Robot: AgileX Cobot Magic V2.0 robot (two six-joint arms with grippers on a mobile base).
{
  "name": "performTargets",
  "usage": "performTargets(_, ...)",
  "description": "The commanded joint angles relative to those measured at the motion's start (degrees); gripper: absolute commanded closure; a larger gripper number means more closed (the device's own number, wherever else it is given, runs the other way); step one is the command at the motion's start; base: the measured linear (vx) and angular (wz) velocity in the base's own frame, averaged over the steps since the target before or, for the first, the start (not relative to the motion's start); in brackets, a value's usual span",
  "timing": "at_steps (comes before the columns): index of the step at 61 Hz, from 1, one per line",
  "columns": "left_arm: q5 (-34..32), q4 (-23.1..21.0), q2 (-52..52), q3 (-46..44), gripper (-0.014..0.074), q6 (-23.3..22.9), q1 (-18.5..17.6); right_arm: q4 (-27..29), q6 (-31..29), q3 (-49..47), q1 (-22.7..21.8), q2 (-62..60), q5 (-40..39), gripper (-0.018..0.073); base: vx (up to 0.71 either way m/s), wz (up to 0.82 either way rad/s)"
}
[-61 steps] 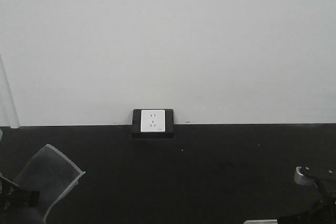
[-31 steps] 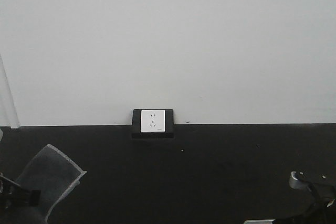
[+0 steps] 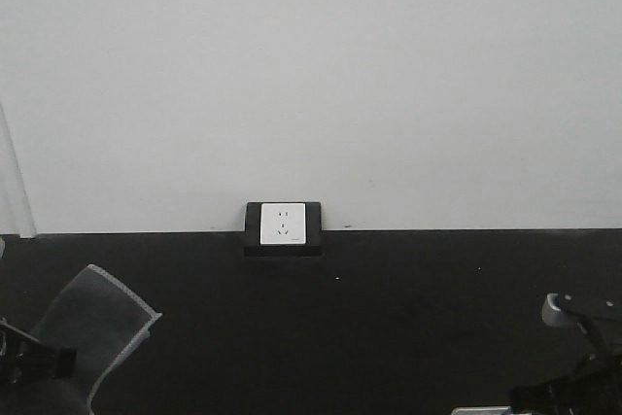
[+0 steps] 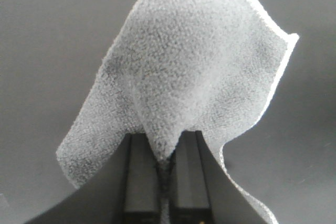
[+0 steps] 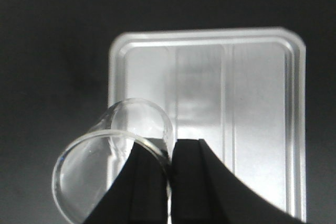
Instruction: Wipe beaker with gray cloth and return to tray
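My left gripper [image 4: 166,153] is shut on the gray cloth [image 4: 189,72], which fans out above the jaws; the cloth also shows at the lower left of the front view [image 3: 92,328]. My right gripper [image 5: 169,153] is shut on the rim of a clear glass beaker [image 5: 113,156], one finger inside the wall and one outside. It holds the beaker above the left edge of the white tray [image 5: 262,108]. In the front view only the arm's end [image 3: 564,391] shows at the lower right.
The black tabletop [image 3: 369,318] runs back to a white wall. A white socket in a black box [image 3: 283,227] stands at the table's back edge. A sliver of the tray [image 3: 481,410] shows at the bottom right of the front view.
The right arm's end has shifted slightly at the lower right of the front view. The cloth in the left gripper has barely moved.
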Motion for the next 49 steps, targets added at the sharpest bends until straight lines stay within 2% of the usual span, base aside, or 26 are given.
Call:
performTargets(1,-5.0,-6.8,-1.8,-1.9,0.0602,3.5,-0.4,3.8,-2.1,-1.7,-0.1,-6.3,-0.5,0.0571,0.00,0.00)
performTargets(6,-5.4,-14.5,-1.8,-3.0,0.0602,9.3,-1.2,7.9,-4.6,-1.7,-0.1,-8.9,0.1,0.0571,0.00,0.00)
performTargets(13,-6.9,-31.6,-1.3,-4.8,0.0602,21.1,-4.0,16.7,-10.5,-1.7,0.4,-9.7,1.6,0.0571,0.00,0.00)
performTargets(17,-7.2,-38.2,-0.7,-5.3,0.0602,25.8,-5.4,20.5,-13.1,-1.7,2.0,-9.5,1.8,0.0571,0.00,0.00)
performTargets(19,-7.3,-43.0,0.3,-5.7,0.0601,29.6,-6.6,22.5,-14.2,-1.7,2.9,-9.3,1.6,0.0571,0.00,0.00)
performTargets(26,-7.1,-52.2,3.7,-5.9,0.0599,33.9,-9.7,27.5,-16.5,-2.1,7.3,-8.1,0.7,0.0571,0.00,0.00)
performTargets(38,-7.1,-57.6,8.6,-5.9,0.0599,36.8,-14.4,30.7,-17.2,-4.6,14.1,-5.1,-0.5,0.0571,0.00,0.00)
performTargets(49,-7.3,-59.8,11.3,-5.9,0.0599,38.1,-17.3,31.7,-17.2,-7.1,17.0,-2.7,-0.6,0.0571,0.00,0.00)
